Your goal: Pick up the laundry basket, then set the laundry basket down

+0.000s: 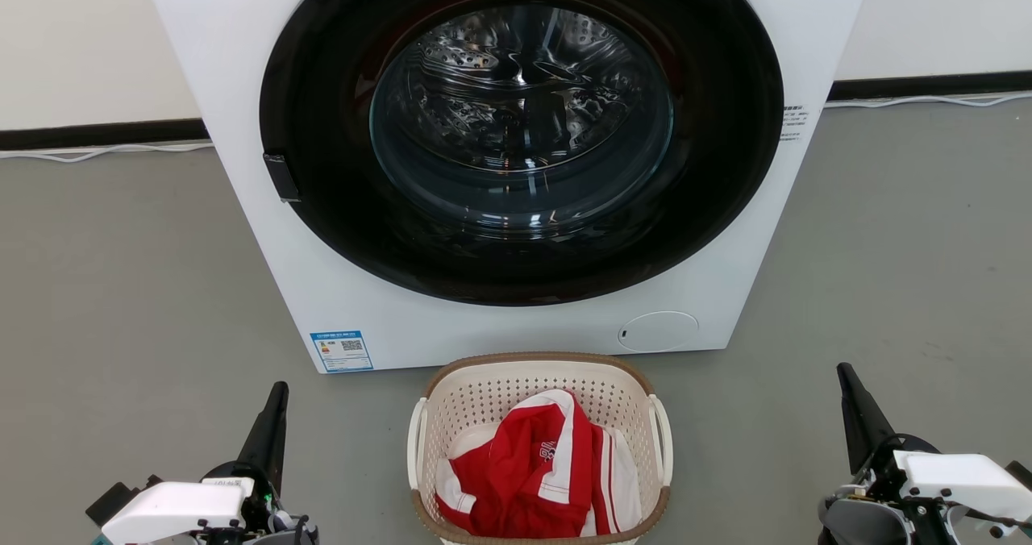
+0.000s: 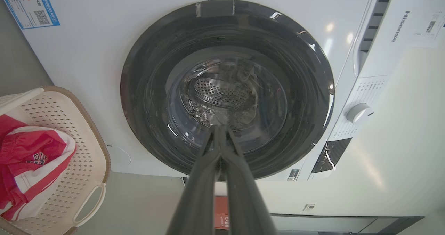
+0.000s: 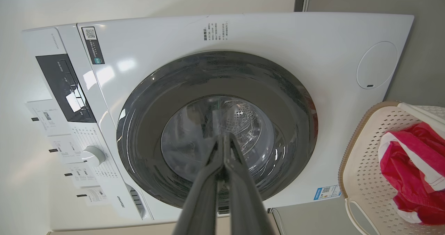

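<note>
The laundry basket (image 1: 492, 396) stands on the grey floor (image 1: 121, 287), just in front of the white washer (image 1: 726, 287), below its round dark door (image 1: 322, 166); a red and white garment (image 1: 524, 472) lies inside it. My left gripper (image 1: 278, 396) is at its left side and my right gripper (image 1: 848, 384) at its right side, both apart from it; on each one the two fingers are pressed together, with nothing between them; both point toward the washer.
</note>
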{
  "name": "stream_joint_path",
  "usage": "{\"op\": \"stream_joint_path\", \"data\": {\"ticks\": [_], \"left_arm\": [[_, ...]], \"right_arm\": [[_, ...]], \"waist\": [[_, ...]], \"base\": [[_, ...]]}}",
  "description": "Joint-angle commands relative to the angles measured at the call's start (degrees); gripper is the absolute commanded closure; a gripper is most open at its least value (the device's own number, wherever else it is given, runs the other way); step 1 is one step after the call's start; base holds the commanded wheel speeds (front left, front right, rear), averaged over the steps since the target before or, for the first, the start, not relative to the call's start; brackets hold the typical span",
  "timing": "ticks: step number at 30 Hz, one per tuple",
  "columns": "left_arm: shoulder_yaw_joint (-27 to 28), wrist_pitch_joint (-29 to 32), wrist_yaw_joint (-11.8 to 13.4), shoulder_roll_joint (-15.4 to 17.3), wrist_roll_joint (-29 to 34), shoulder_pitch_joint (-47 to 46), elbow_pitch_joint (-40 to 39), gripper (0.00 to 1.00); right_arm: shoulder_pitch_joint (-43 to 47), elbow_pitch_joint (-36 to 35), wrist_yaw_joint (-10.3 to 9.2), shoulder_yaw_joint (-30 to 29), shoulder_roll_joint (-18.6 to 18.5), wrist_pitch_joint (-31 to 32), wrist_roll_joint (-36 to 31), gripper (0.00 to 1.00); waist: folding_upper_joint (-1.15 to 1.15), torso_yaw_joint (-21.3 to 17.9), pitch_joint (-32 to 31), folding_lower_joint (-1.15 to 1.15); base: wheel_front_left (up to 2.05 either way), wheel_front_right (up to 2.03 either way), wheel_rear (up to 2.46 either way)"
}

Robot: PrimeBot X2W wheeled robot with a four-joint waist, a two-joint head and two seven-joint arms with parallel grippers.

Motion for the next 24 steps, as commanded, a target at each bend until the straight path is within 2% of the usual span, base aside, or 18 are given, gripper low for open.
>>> {"op": "stream_joint_path", "data": {"ticks": [1,12,13,17,21,24], "left_arm": [[1.7,0.35,-0.82,0.6,-0.29,-3.13,-1.67,1.0],[1.7,0.35,-0.82,0.6,-0.29,-3.13,-1.67,1.0],[0.0,-0.03,0.06,-0.02,0.01,0.12,0.22,0.0],[-0.22,-0.55,0.09,-0.18,0.12,0.53,0.94,0.0],[-0.63,-1.24,0.06,-0.15,0.32,0.62,0.85,0.0],[-0.82,-1.75,0.04,-0.14,0.63,0.74,0.8,0.0]], "right_arm": [[-2.34,-1.66,0.42,1.05,-0.2,0.41,0.4,1.0],[-2.34,-1.66,0.42,1.05,-0.2,0.41,0.4,1.0],[0.13,0.21,0.0,0.04,0.0,-0.01,-0.01,0.0],[0.64,0.49,0.0,0.3,0.08,-0.38,-0.07,0.0],[0.85,0.05,0.01,0.64,0.04,-1.07,-0.48,0.0],[1.03,-0.17,0.02,0.98,-0.15,-1.62,-1.25,0.0]], "waist": [[0.0,0.0,0.0,0.0],[0.0,0.0,0.0,0.0],[0.0,0.0,0.0,0.0],[0.0,0.0,0.02,0.01],[0.0,0.02,-0.11,0.13],[0.0,0.02,-0.07,0.04]], "base": [[0.0,0.0,0.0],[0.0,0.0,0.0],[0.0,0.0,0.0],[0.0,0.0,0.0],[0.0,0.0,0.0],[0.0,0.0,0.0]]}}
